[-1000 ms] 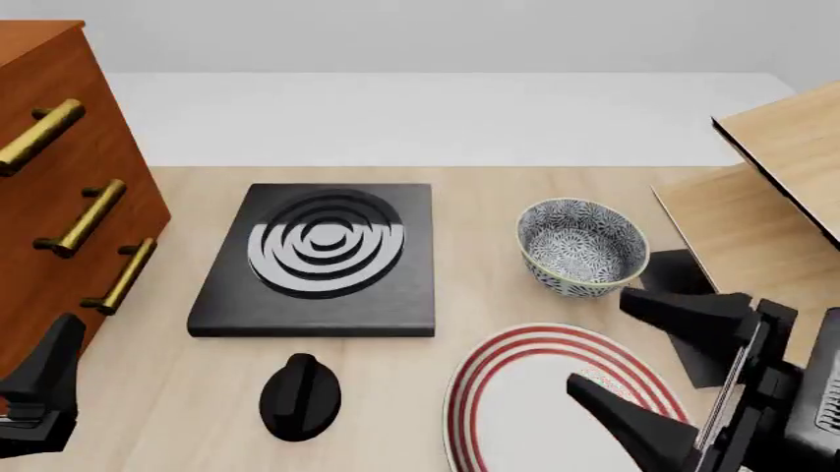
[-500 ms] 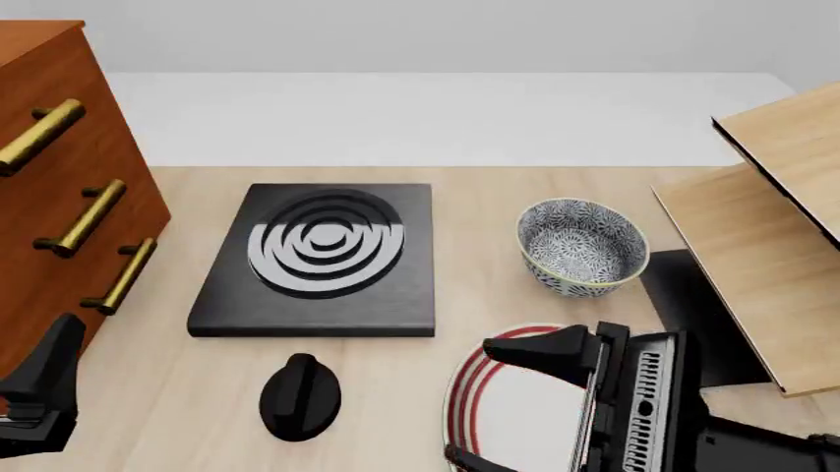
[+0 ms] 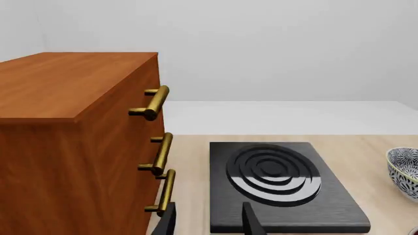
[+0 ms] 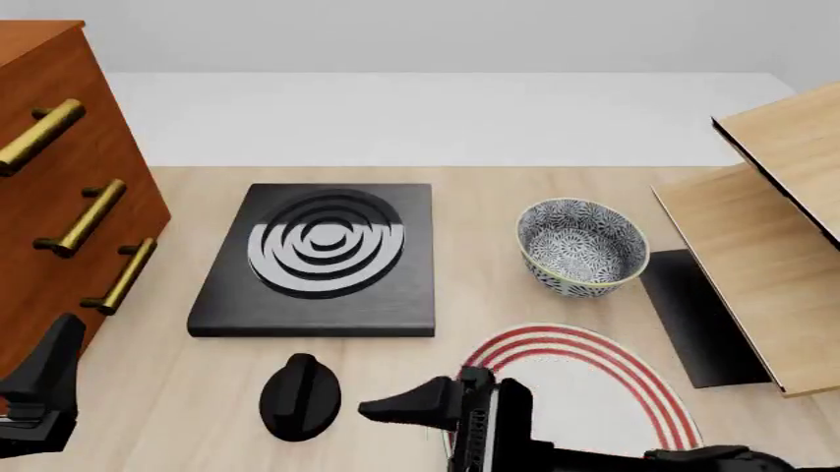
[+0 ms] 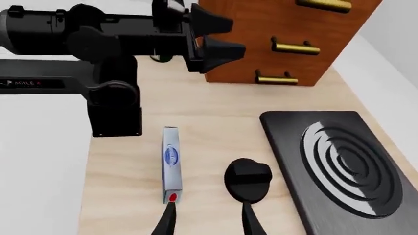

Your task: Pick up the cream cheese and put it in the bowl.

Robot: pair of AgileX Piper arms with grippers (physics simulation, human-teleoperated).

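Right gripper (image 5: 205, 220) is low over the near part of the table (image 4: 486, 216), fingers apart with nothing between them. In the front view only one of its fingers (image 4: 409, 404) shows, pointing left between the black knob (image 4: 301, 395) and the red-ringed plate (image 4: 597, 388). In the right wrist view the cream cheese box (image 5: 171, 164) stands on its thin edge on the wood, blue logo on the face, one short end touching or just under a fingertip (image 5: 166, 221), can't tell which. The knob sits just beside the box, also close ahead of the fingers. The box is not visible in the front view. The speckled bowl (image 4: 583, 246) is upright on the table, beyond the plate and to the right of the black stove plate (image 4: 319, 260), apart from both; nothing visible in it. Left gripper (image 3: 207, 224) is at the near left by the wooden drawer chest (image 4: 59, 187), fingers apart, holding nothing, pointing past the brass handles (image 3: 154, 102) toward the stove plate. The right wrist view shows that same left arm (image 5: 85, 41) next to the chest, well apart from the box. A light wood shelf unit (image 4: 774, 246) stands at the right edge of the table.
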